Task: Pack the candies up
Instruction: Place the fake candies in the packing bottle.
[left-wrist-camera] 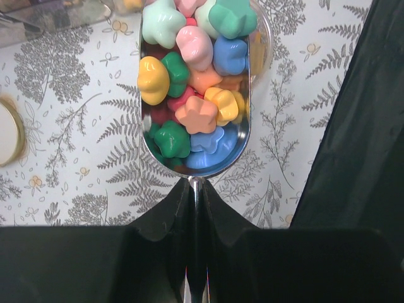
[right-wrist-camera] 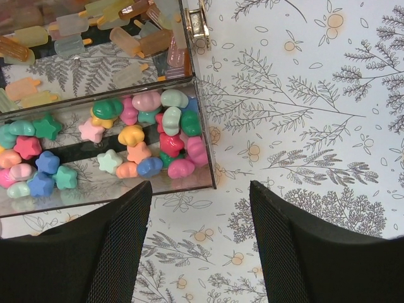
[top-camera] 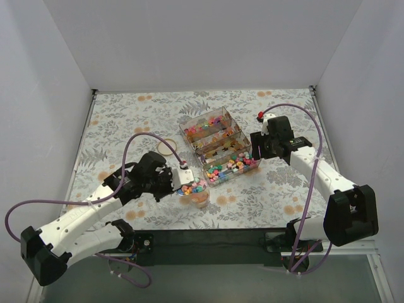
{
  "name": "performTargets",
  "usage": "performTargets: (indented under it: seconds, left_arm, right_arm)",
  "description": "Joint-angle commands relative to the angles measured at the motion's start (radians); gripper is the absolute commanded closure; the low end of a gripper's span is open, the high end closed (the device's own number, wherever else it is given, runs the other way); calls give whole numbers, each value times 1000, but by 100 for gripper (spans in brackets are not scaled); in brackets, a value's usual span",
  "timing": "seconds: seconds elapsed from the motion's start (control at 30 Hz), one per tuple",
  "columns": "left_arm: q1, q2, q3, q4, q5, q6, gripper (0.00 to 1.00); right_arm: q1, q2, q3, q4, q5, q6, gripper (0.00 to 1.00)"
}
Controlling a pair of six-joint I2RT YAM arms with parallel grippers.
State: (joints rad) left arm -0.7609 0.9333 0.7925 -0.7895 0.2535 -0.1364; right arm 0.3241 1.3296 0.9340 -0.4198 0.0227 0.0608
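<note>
My left gripper (top-camera: pixel 175 185) (left-wrist-camera: pixel 196 189) is shut on the thin handle of a metal scoop (left-wrist-camera: pixel 218 169). The scoop is heaped with bright star- and flower-shaped candies (left-wrist-camera: pixel 196 113) (top-camera: pixel 191 187). It hangs over a small clear jar (top-camera: pixel 201 198), whose rim shows in the left wrist view (left-wrist-camera: pixel 265 44). A clear compartment box (top-camera: pixel 221 144) holds more mixed candies (right-wrist-camera: pixel 158 136) in its near section and pale popsicle-shaped sweets (right-wrist-camera: pixel 76 31) beside them. My right gripper (top-camera: pixel 257 146) (right-wrist-camera: pixel 201 189) is open and empty, just off the box's right corner (right-wrist-camera: pixel 197 113).
A round jar lid (top-camera: pixel 167 148) (left-wrist-camera: pixel 5 132) lies on the fern-print cloth left of the box. White walls enclose the table on three sides. The box's metal latch (right-wrist-camera: pixel 197 22) faces the right arm.
</note>
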Motion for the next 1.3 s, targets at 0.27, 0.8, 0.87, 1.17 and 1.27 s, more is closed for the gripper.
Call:
performTargets:
  seconds: [0.27,0.8,0.87,1.17,1.27]
  left_arm:
    - [5,-2,56,-137,-33,66,100]
    - [5,107,166,-258,-45,119,100]
    - [6,127,181,-274,-46,123,100]
    - [5,153,197,-295,-63,156,100]
    - [5,156,205,-295,-65,156,100]
  right_arm:
    - [4,-17,-14,1,-14,16,31]
    - [3,-18,-23,1,-15,22,31]
    - [4,-18,-24,1,-15,24,31]
    - [4,-18,-26,3,-15,24,31]
    - [4,-17,-29,3,-15,24,31]
